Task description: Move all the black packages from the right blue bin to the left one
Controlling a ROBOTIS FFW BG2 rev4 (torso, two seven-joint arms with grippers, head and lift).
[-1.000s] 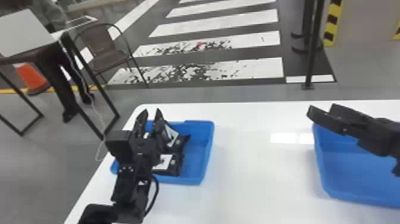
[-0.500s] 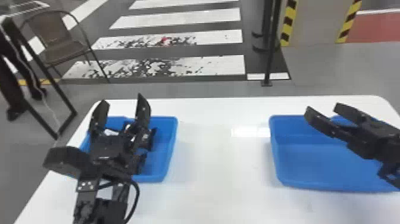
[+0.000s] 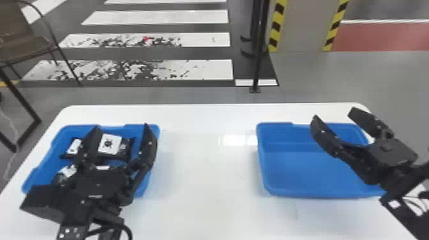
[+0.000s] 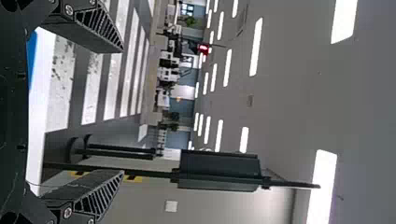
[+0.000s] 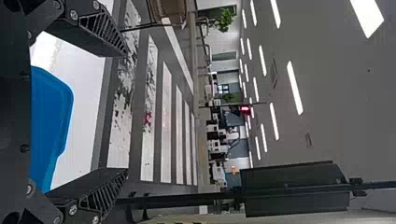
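Black packages (image 3: pixel 127 149) with white labels (image 3: pixel 115 148) are in the left blue plastic bin (image 3: pixel 48 166), 10 o'clock; haul's probably done.
Left end effector (image 3: pixel 121 126) over them and right end effector (image 3: pixel 334 112) at 2 o'clock are spread wide, gripping nothing. I'd lift the left straight up, no snags. One label's got a dark emblem (image 3: pixel 108 143), no readable writing.

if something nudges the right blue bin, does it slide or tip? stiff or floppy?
The right blue bin would more likely slide than tip: it's low and broad, and the table looks smooth and shiny. Probably light for its size, as it looks like an open, moulded shell. I'd guess fairly stiff: its walls and rim hold their shape.
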